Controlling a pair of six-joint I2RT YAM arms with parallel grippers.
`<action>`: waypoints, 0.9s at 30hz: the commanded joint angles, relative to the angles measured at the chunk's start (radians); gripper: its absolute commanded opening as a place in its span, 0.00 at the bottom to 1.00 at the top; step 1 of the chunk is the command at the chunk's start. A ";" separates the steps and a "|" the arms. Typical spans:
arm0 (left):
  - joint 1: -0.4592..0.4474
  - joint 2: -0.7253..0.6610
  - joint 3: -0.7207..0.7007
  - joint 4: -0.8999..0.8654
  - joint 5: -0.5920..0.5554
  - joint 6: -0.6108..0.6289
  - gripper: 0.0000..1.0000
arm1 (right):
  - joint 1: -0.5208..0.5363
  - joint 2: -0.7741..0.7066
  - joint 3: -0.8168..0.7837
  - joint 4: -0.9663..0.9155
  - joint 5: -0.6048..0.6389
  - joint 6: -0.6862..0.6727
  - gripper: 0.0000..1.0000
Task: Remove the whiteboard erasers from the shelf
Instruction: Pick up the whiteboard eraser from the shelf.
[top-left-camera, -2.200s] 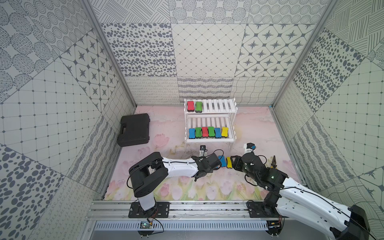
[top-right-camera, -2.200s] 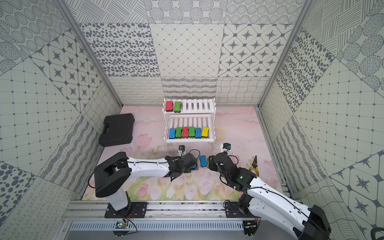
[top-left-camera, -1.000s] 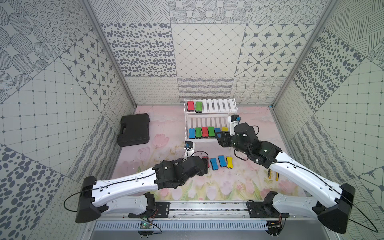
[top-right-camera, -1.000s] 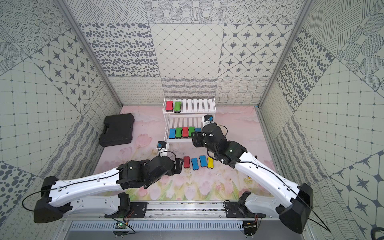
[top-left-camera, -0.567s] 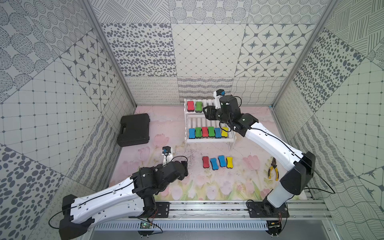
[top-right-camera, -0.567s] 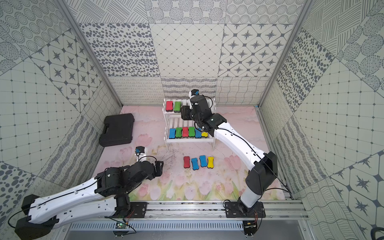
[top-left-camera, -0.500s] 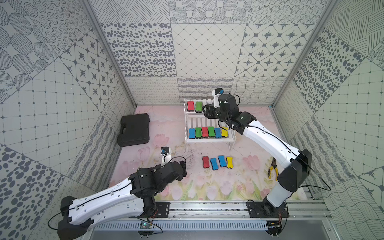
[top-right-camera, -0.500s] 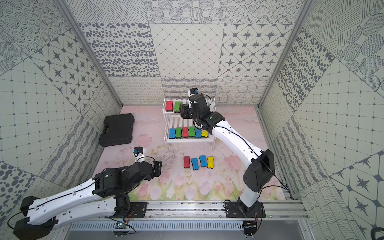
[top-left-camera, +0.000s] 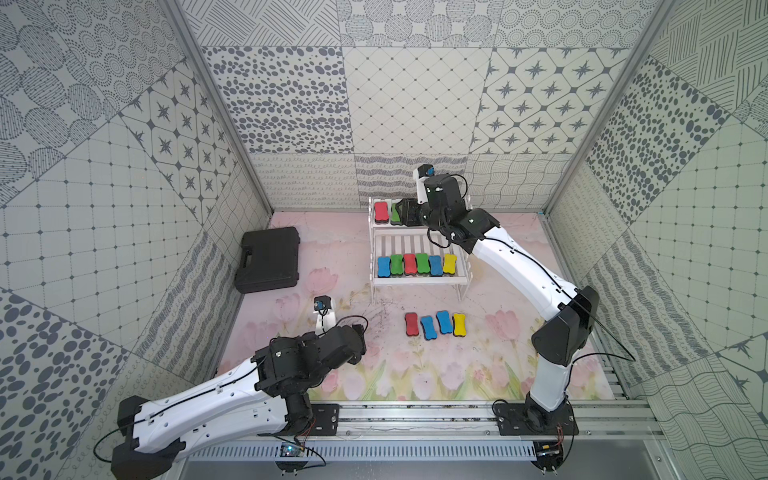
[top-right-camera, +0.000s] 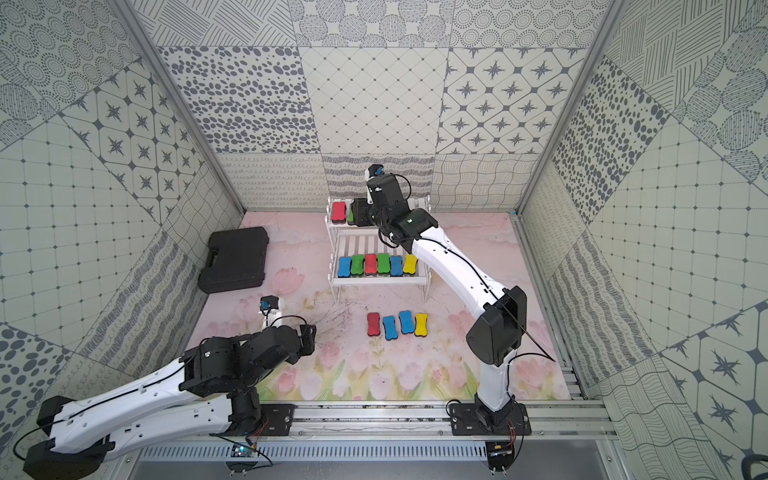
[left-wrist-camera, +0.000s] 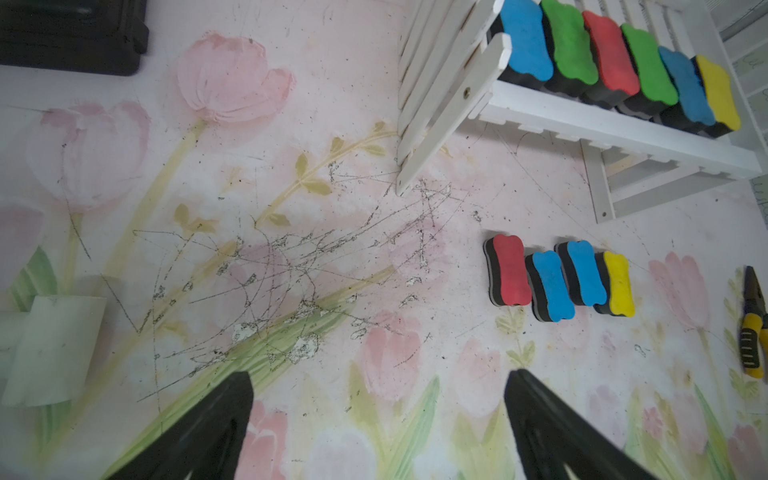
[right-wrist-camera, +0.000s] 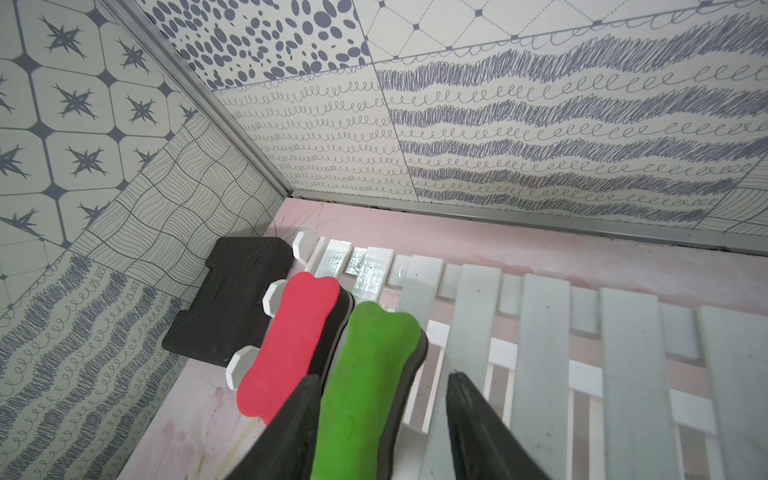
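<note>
Up on the far, upper tier of the white two-tier slatted shelf (top-left-camera: 415, 281), close to its left end, the green bone-shaped whiteboard eraser (right-wrist-camera: 374, 332) with its dark felt base lies just right of a red-topped eraser (right-wrist-camera: 291, 328) of the same shape, side by side and apparently touching. The right gripper (right-wrist-camera: 383, 376) hangs directly over the green block, its black fingers (right-wrist-camera: 469, 415) partly spread and straddling it. One tip sits at the seam between red and green. The other stands over bare slats on the green block's right, with a sliver of gap showing, so nothing is clamped yet (I judge this the instant ahead of the squeeze). What the coming move turns on is the eraser's long axis, which runs near to far, parallel to the slats, with the jaws left and right of it. Closing would therefore pinch it across its narrow width, and the left-hand finger could catch the red neighbour. On the lower, nearer tier sits a row of six erasers (top-left-camera: 415, 264), and four more erasers (top-left-camera: 435, 325) lie on the pink floral mat (top-left-camera: 415, 374) in front of the shelf. The left gripper (left-wrist-camera: 380, 374) is spread wide and empty over the mat at near left, well apart from the shelf, so the right arm is plainly the nearer one.
</note>
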 joint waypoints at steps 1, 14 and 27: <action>0.003 -0.001 0.006 -0.048 -0.048 -0.008 1.00 | 0.020 0.029 0.067 -0.037 0.057 -0.054 0.54; 0.008 -0.010 0.006 -0.059 -0.052 -0.011 1.00 | 0.034 0.059 0.076 -0.109 0.121 -0.071 0.51; 0.013 -0.026 -0.002 -0.071 -0.049 -0.021 1.00 | -0.007 0.009 0.048 -0.132 0.112 -0.099 0.50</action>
